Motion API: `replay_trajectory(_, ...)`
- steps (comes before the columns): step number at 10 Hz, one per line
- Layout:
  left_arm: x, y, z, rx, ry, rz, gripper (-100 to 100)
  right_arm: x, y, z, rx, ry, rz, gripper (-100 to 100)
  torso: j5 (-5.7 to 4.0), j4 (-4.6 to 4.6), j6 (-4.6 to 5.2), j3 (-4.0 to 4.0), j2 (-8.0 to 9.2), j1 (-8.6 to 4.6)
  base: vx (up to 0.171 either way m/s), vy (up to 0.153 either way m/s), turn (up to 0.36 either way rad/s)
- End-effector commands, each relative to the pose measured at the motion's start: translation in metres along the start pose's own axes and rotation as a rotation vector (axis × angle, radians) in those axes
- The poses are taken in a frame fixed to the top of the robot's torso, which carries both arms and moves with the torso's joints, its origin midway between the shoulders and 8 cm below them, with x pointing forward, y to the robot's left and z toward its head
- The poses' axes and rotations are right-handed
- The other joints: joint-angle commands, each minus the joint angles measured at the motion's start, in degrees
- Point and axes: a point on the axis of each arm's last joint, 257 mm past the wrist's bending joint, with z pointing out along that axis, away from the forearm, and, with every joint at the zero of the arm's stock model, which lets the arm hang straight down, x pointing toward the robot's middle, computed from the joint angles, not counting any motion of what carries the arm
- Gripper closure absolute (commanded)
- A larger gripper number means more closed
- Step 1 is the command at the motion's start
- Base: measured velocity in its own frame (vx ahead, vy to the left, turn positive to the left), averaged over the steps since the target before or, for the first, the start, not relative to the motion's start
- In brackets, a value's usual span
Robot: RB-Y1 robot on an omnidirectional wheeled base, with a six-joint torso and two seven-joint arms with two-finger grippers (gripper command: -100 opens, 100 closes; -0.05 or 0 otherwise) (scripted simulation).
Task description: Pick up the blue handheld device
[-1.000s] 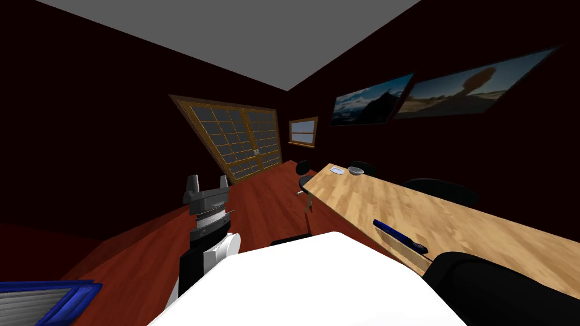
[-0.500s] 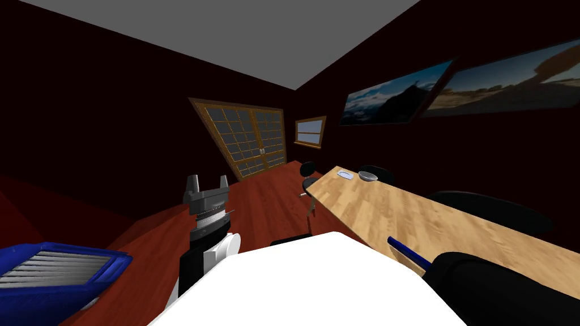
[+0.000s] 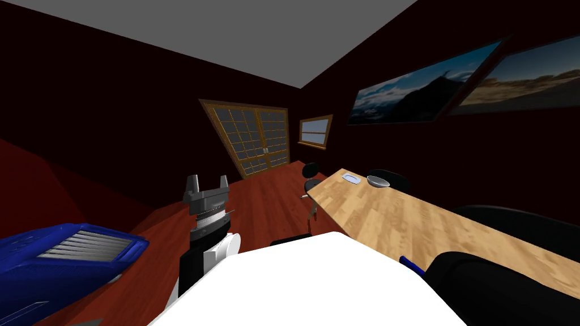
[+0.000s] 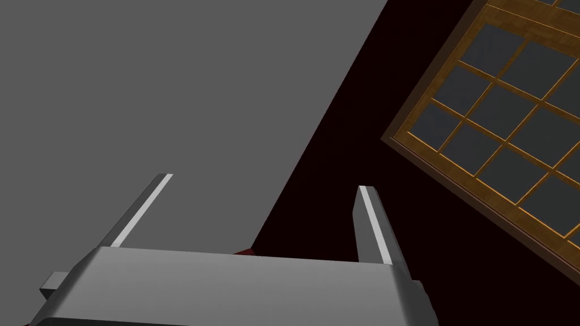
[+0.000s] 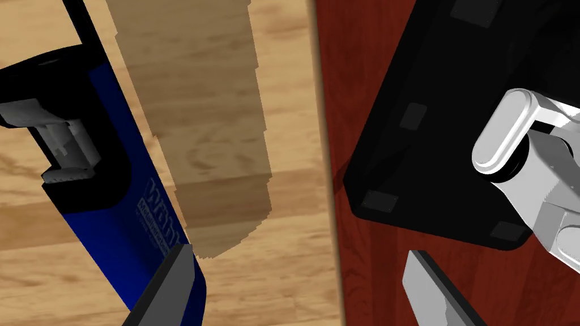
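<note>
**Right gripper** (image 5: 303, 288): jaws spread wide and empty, aimed down at the near edge of a wooden table (image 5: 283, 68). One finger (image 5: 170, 280) overlapping the lower end of the blue device (image 5: 107, 198); contact not determinable. Other finger out over the red floor (image 5: 368, 277), past the table's edge.

**Blue device:** flat on the table top, long and narrow, slantwise near the edge. Black at one end, with a grey slotted part set in and white lettering along the side. Darker tan patch (image 5: 198, 141) on the wood just beside it. Black block (image 5: 430, 102) with square pads over the floor, beyond the table's edge.

**Left gripper** (image 3: 207, 184): jaws likewise apart and empty, fingers pointing upward. Forearm upright over the floor, well apart from the table.

**Head view:** blue tip of the device at the table's near end, just beside the black right arm.
- Far end of the table: small plate (image 3: 351, 179) and grey bowl (image 3: 378, 181), side by side.
- Far wall: paned double door (image 3: 260, 138) and small window (image 3: 315, 131).
- Wall above the table: landscape pictures (image 3: 419, 90).
- Low on the left: blue case (image 3: 62, 254) with grey slats.
</note>
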Motion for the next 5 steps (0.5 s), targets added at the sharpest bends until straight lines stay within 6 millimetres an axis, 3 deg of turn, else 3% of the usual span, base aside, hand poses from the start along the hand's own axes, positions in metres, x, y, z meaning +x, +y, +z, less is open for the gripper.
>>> replay_trajectory(1, 0.000, 0.000, 0.000, 0.000, 0.000, 0.000, 0, 0.010, -0.010, -0.002, 0.011, 0.043, -0.045, -100, 0.00, 0.00, 0.00, 0.00, 0.00, 0.00, 0.064, -0.116, 0.194)
replay_trajectory(5, 0.000, 0.000, 0.000, 0.000, 0.000, 0.000, 0, 0.024, 0.002, 0.011, -0.018, 0.091, -0.111, -100, -0.06, -0.01, 0.02, -0.02, -0.03, -0.21, 0.041, -0.139, 0.110)
